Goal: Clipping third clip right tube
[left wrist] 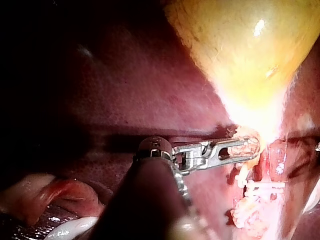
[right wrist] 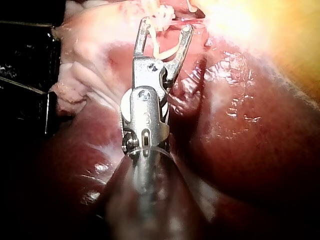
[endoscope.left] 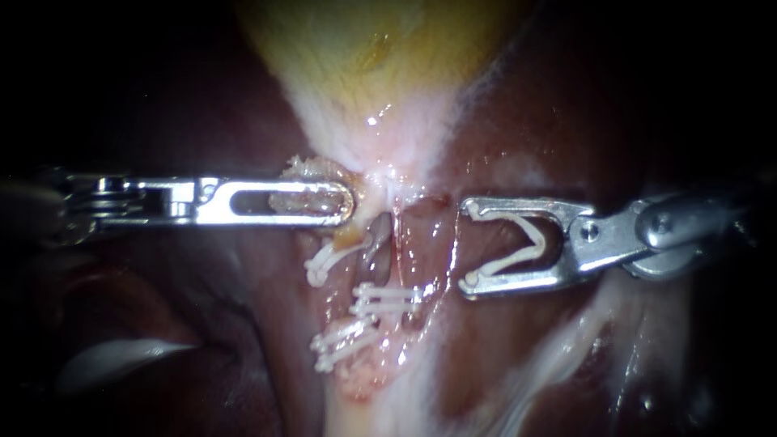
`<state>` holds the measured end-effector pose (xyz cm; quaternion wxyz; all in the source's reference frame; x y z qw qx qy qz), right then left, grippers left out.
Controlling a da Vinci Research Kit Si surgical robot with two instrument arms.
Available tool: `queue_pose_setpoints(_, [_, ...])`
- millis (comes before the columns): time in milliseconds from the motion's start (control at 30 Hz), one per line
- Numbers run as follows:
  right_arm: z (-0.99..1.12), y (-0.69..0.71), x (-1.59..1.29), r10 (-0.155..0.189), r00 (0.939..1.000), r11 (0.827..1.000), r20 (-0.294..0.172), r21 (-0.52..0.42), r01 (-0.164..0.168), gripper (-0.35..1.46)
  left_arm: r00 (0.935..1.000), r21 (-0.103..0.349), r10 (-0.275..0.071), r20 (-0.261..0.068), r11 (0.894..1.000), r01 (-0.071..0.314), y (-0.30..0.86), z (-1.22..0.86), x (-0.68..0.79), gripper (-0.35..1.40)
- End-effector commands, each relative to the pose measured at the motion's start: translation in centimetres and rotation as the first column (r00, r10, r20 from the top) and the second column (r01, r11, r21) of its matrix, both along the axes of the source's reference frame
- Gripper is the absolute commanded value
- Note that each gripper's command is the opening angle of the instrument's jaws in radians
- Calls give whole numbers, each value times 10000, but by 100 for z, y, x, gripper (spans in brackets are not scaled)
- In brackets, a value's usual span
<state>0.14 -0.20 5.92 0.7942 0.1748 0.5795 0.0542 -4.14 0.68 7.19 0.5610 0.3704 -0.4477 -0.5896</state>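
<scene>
Background: dark red liver (endoscope.left: 550, 121) all round; one yellow gallbladder (endoscope.left: 364, 48) narrows to a pale neck between the instruments.
Instruments: two, the left instrument (endoscope.left: 344, 202) and the right instrument (endoscope.left: 467, 244), tips facing each other and well apart.
Left end effector: pressed together on tissue (endoscope.left: 303, 198) at the gallbladder's neck, and a shred of it shows through the slot.
Right end effector: spread wide, yet each of its jaws touches one arm of an open white clip (endoscope.left: 537, 243), so it holds that clip from both sides.
Loaded clip count: one.
Tubes: two, side by side in the gap between the tips.
Left tube (endoscope.left: 377, 247): just under the tip of the left end effector.
Right tube (endoscope.left: 419, 235): just ahead of the right end effector's tips, outside the open clip and not touched.
Set clips (endoscope.left: 388, 298): three white groups ahead of the right end effector. One slants on the left tube, one lies level across the right tube, and one slants farthest from the neck.
Count within the two farther groups: cannot tell.
</scene>
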Motion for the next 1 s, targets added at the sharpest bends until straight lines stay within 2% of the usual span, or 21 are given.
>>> queue_pose_setpoints(33, [0, 0, 0, 0, 10000, 10000, -11, 2, 0, 49, 10000, -3, -2, -1, 10000, 2, 0, 0, 0, -35])
queue_pose_setpoints(167, [-1, 0, 1, 1, 10000, 10000, -10, 2, -1, 49, 10000, 22, 23, 18, 10000, -23, 1, -4, 5, -35])
queue_pose_setpoints(233, [-1, 0, 1, 3, 10000, 10000, -9, 2, -3, 49, 10000, 69, 68, 53, 10000, -68, 5, -12, 13, -35])
queue_pose_setpoints(367, [-1, 0, 2, 6, 10000, 10000, -7, 2, -6, 49, 10000, 156, 4, -11, 9999, -4, 14, -33, 37, -35])
queue_pose_setpoints(533, [-1, 0, 3, 14, 10000, 10000, -3, 3, -14, 49, 9990, 171, -437, 46, 9989, 436, 26, -62, 70, -35])
queue_pose_setpoints(600, [-1, 0, 4, 17, 10000, 10000, -2, 3, -17, 49, 9987, 131, -498, 80, 9987, 496, 28, -70, 77, -35])
queue_pose_setpoints(800, [-1, 0, 8, 19, 10000, 10000, -3, -52, -19, 49, 9985, 91, -539, 60, 9985, 539, 26, -79, 77, -35])
queue_pose_setpoints(1000, [11, -2, 28, 299, 9994, 9924, 175, 1187, -318, 48, 9984, 74, -561, 43, 9984, 561, 23, -78, 75, -35])
